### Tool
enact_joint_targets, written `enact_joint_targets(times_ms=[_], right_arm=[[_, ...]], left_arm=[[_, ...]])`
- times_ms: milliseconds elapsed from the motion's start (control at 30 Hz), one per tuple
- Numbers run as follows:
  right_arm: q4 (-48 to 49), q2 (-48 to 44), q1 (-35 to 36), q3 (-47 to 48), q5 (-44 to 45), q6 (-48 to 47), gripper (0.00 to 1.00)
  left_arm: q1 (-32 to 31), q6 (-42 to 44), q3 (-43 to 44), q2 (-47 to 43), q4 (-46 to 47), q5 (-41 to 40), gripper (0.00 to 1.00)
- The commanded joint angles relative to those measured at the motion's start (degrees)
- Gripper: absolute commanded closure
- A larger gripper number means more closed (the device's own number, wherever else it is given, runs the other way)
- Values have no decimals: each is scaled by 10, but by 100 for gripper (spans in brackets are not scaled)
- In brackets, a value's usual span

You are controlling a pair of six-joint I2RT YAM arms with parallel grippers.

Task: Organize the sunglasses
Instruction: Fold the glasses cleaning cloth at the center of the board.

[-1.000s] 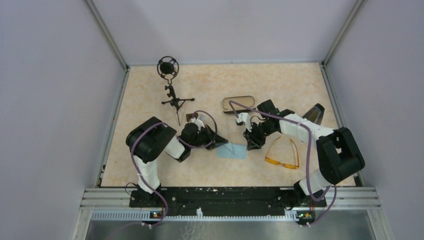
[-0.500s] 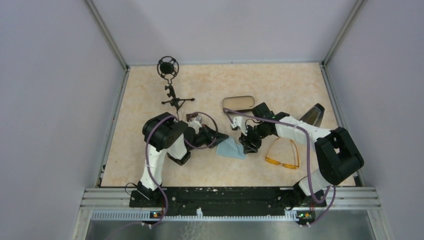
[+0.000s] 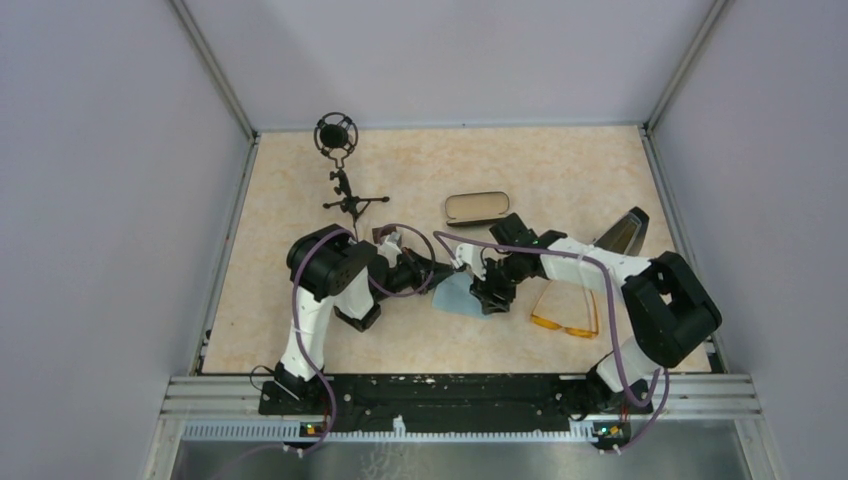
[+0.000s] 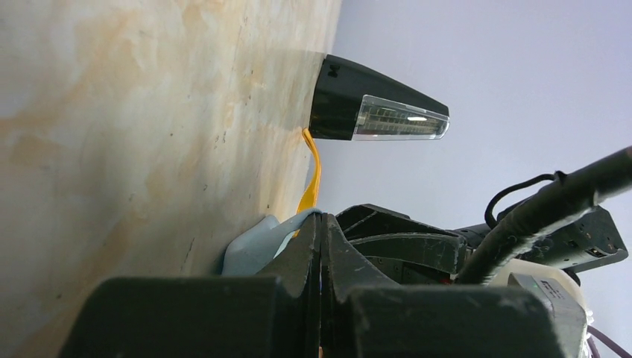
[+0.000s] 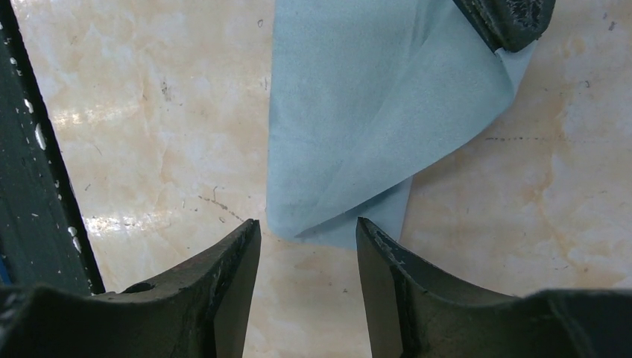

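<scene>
The sunglasses (image 3: pixel 565 311), orange with thin arms, lie unfolded on the table, right of both grippers. One orange arm (image 4: pixel 314 175) shows in the left wrist view. My left gripper (image 3: pixel 447 268) is shut on a corner of the light blue cloth (image 3: pixel 455 296), lifting it so the cloth (image 5: pixel 358 112) folds over itself. Its fingers (image 4: pixel 309 246) are pressed together on the fabric (image 4: pixel 253 246). My right gripper (image 3: pixel 490 298) hangs open just over the cloth's right edge, and its fingertips (image 5: pixel 250 235) straddle the folded corner without gripping it.
The open black case (image 3: pixel 477 207) with tan lining lies behind the grippers. A black wedge-shaped object (image 3: pixel 623 231) with a clear face (image 4: pixel 399 119) stands at the right. A microphone on a small tripod (image 3: pixel 343 170) stands at the back left.
The cloth lay flat; now my left gripper has raised its corner and folded it over. My right gripper has moved forward-left to the cloth's edge and opened wider.
</scene>
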Motion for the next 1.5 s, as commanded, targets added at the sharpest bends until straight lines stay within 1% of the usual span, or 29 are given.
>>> enact_joint_targets(times_ms=[0,100,200,300,400,433,500,600,733,967,1467], right_arm=[[20,11,10,4,13,8,49],[25,18,11,5,24,16,49],[30,24,11,7,35,22,53],[32,30,11,9,41,26,65],[31,34,11,14,41,30,85],[32,32,11,14,43,31,89],[31,23,11,16,48,33,94],[22,10,11,19,56,31,98],[9,-1,11,20,60,27,100],[-18,-8,13,31,58,26,100],[-38,-22,44,27,91,38,100]], left_arm=[[1,-68,-20,65,123,-4,100],[1,-70,-18,66,123,-4,100],[1,-71,-19,67,123,-5,100],[1,-71,-20,67,123,-5,100],[2,-72,-20,65,123,-3,100],[2,-71,-20,64,123,-3,100],[1,-67,-21,59,123,1,100],[2,-57,-25,49,123,15,100],[2,-33,-42,29,122,40,100],[2,-8,-82,18,123,65,100],[4,31,-105,-12,118,98,100]])
